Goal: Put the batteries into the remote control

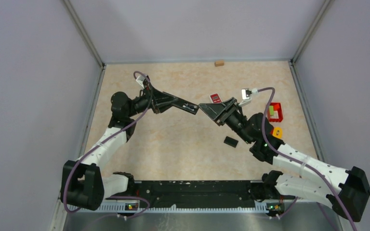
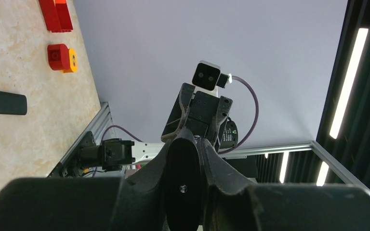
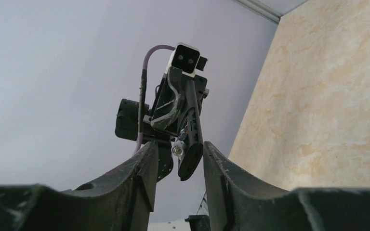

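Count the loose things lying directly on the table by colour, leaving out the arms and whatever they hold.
Red: 2 (small flat red card, red plastic tray)
Red-and-orange: 1 (small chunky block)
Black: 1 (flat rectangular black piece)
Tan: 1 (small tan block)
Total: 5

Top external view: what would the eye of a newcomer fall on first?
The left gripper and the right gripper come tip to tip over the table, the left one holding out a dark remote control. Near them a small black piece lies alone, and a red tray stands further right.
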Motion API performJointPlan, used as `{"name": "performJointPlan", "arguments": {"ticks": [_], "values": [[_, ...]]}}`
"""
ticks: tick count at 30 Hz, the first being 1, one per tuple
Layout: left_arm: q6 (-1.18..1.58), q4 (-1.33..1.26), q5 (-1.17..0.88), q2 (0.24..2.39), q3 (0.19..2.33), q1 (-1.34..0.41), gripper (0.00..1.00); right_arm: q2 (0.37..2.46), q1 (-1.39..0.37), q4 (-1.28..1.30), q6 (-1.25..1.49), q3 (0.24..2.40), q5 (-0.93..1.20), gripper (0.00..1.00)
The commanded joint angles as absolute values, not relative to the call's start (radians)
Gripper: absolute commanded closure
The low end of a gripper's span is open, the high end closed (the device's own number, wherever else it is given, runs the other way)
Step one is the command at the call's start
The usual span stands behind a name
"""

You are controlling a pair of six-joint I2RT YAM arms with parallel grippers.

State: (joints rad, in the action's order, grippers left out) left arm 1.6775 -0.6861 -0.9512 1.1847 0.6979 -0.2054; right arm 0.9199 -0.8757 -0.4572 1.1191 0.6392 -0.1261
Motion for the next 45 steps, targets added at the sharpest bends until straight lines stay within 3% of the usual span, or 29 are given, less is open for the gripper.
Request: {"name": "performJointPlan", "arguments": {"ticks": [1,25,45], "values": [[1.722,-0.796,-0.948,1.171,0.685,-0.201,1.0,0.94,-0.871,-0.529,1.121,0.66,-0.088,0.61],[1.689,-0.848,-1.024,1.156,0.701,-0.202,1.0,1.039,-0.871,-0.466,1.129,0.712,-0.064,0.68],[1.37,-0.594,-1.053,1.098,0.823,-0.198,1.0,1.16,-0.871,0.135,0.833,0.964,-0.268,0.79]]}}
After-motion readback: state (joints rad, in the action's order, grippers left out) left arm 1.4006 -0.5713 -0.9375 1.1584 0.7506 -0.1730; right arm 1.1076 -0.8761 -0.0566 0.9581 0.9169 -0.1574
